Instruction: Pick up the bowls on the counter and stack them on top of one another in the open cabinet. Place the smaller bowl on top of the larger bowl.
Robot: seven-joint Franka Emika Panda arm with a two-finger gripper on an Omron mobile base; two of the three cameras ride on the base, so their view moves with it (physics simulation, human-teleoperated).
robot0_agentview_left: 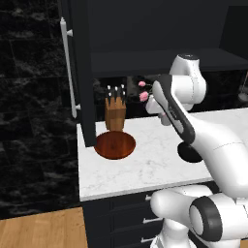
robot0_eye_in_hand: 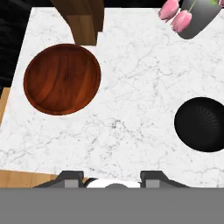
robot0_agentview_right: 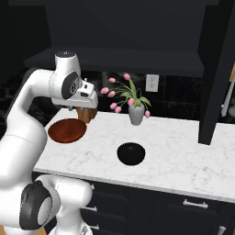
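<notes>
The larger bowl [robot0_agentview_left: 115,145] [robot0_agentview_right: 67,130] [robot0_eye_in_hand: 62,78], wide and reddish-brown, rests on the counter [robot0_agentview_left: 145,167] [robot0_agentview_right: 183,156] [robot0_eye_in_hand: 131,113] near its left end. The smaller bowl [robot0_agentview_right: 131,153] [robot0_eye_in_hand: 200,124], glossy black, sits further right; in the left base view the arm partly covers the black bowl [robot0_agentview_left: 188,154]. My gripper [robot0_eye_in_hand: 112,177] hangs high above the counter's front, between the two bowls, open and empty. The cabinet [robot0_agentview_left: 160,60] [robot0_agentview_right: 128,64] stands open above, its dark shelf bare.
A tan knife block [robot0_agentview_left: 116,114] [robot0_eye_in_hand: 83,17] stands just behind the brown bowl. A grey vase of pink tulips [robot0_agentview_right: 136,114] [robot0_eye_in_hand: 199,17] sits at the back. The cabinet door [robot0_agentview_left: 80,72] with its silver bar handle [robot0_agentview_left: 68,72] hangs open at the left.
</notes>
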